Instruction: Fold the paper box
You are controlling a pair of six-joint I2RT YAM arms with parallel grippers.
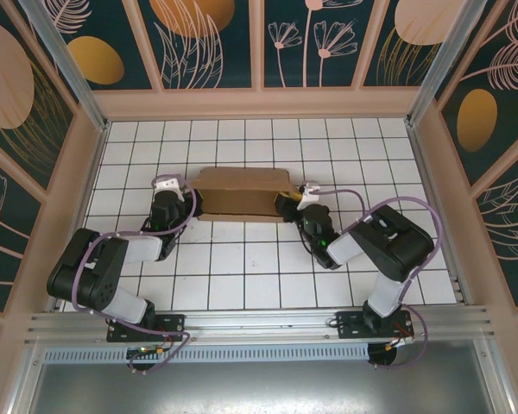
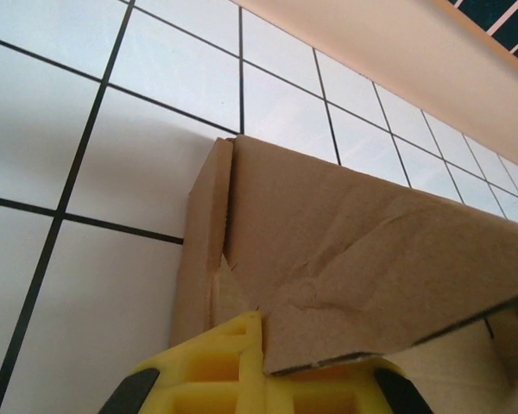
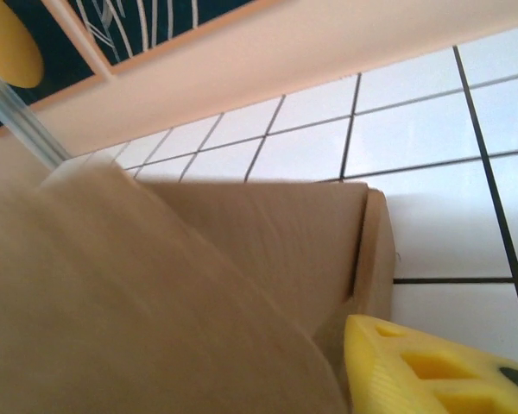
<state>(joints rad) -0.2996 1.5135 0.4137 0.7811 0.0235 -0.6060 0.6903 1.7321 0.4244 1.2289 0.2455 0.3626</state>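
The paper box [image 1: 242,194] is a brown cardboard mailer lying across the white tiles, partly folded, with a raised back wall. My left gripper [image 1: 190,204] is at its left end. In the left wrist view, a creased flap [image 2: 354,259] comes down to the yellow fingers [image 2: 233,354], which sit close together with the flap's corner caught between them. My right gripper [image 1: 285,207] is at the box's right end. In the right wrist view one yellow finger [image 3: 414,371] stands wide of the box's end wall [image 3: 375,259]. A blurred flap [image 3: 138,302] hides the other finger.
The white tiled floor [image 1: 242,267] is ringed by peach walls [image 1: 259,103] at the back and on both sides. A metal rail [image 1: 259,323] with the arm bases runs along the near edge. Open tiles lie in front of and behind the box.
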